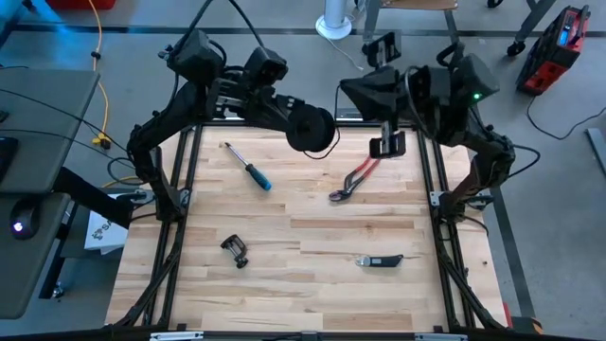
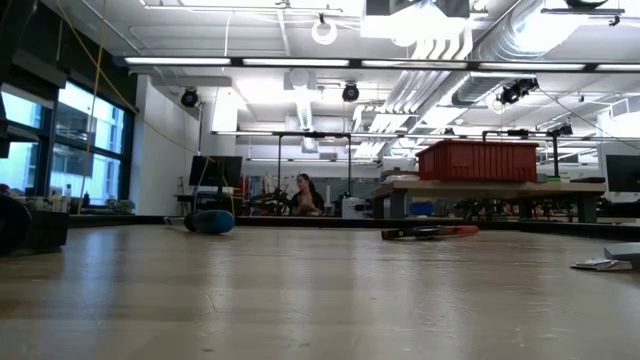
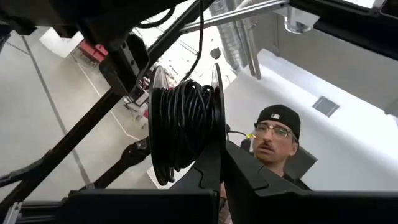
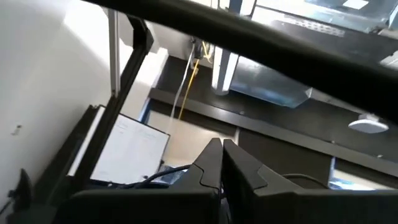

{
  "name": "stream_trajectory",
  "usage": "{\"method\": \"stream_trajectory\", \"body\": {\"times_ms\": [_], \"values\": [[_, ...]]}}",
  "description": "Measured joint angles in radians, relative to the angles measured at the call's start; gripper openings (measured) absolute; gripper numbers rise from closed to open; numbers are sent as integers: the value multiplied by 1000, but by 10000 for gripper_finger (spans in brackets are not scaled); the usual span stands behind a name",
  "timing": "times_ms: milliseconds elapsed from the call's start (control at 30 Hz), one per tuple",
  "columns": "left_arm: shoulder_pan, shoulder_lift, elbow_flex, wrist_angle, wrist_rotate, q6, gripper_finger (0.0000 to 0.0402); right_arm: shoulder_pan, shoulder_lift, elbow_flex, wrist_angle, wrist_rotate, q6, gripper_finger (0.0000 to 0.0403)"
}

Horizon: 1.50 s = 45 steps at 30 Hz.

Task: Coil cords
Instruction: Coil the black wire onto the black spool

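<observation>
Nothing of the task is lying loose on the near counter point(image 1: 303, 294). At the far edge, the left hand point(image 3: 222, 158) is pinching the reel point(image 1: 311, 127), its cord point(image 3: 183, 124) mostly wound; the right hand point(image 4: 222, 163) is sitting closed on the cord.

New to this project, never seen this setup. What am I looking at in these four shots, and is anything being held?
It is a two-armed robot at a wooden table.

The top shot looks down at a slant. The level shot skims across the tabletop. The other two come from cameras on each wrist.

The left gripper is shut on the rim of a black reel wound with dark cord, lifted near the table's far edge. The right gripper is shut on the cord, also raised.

On the table lie a blue-handled screwdriver, red pliers, a small black clamp and a dark folding knife. A person shows behind the reel.
</observation>
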State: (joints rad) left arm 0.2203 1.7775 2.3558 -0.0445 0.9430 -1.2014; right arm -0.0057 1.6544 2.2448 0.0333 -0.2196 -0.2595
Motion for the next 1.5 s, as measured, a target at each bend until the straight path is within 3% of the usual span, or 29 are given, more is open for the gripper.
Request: {"method": "stream_trajectory", "body": {"times_ms": [167, 600, 867, 1167, 1333, 1500], "values": [[-8, 6, 0, -14, -12, -15, 0, -8, 1, 0, 6, 29, 14, 0], [39, 9, 0, -20, -153, 159, 0, -11, -2, 21, 27, 52, 80, 0], [38, 9, 0, -111, -156, 238, 0, -43, -14, 21, 46, 138, 80, 0], [-4, 9, 0, -141, -170, 254, 0, -132, -28, 21, 23, 140, 148, 0], [-34, 16, 0, -85, -165, 185, 0, -191, -19, 21, -33, 71, 234, 0], [-48, 59, 0, 67, -103, 12, 0, -233, -2, 21, -82, -97, 310, 0]]}}
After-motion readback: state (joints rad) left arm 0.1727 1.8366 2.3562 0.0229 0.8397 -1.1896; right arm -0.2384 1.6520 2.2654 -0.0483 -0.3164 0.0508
